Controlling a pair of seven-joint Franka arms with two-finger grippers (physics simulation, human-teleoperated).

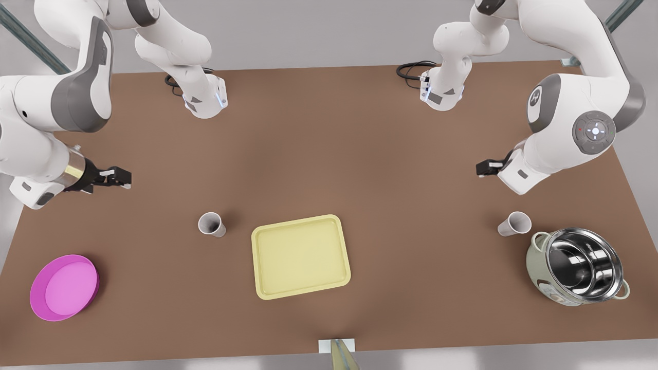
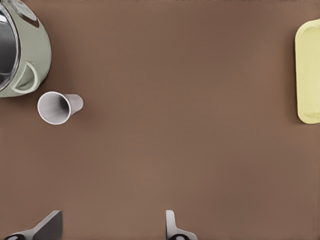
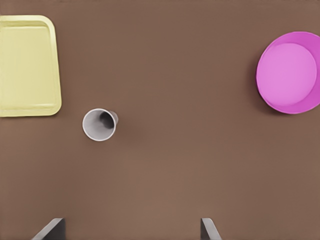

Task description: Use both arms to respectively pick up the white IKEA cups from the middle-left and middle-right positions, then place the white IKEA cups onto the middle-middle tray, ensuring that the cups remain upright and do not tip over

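While both grippers' jaws gape, seemingly smooth tapered cups (image 1: 212,224) (image 1: 514,224) flank the tray (image 1: 300,257).

Cut-offs at frame edges

Left wrist view: pot (image 2: 20,47) cropped at the upper left, tray (image 2: 309,70) at the right edge. Right wrist view: tray cropped at the left edge, plate (image 3: 290,72) at the right; claw fingers (image 3: 50,230) cut at bottom.

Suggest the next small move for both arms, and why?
Probably lower each open claw over its own cup. Both cups stand upright on the table, none on the tray yet. The left claw hangs above and short of the cup by the pot; the right claw hangs likewise near the cup beside the tray.
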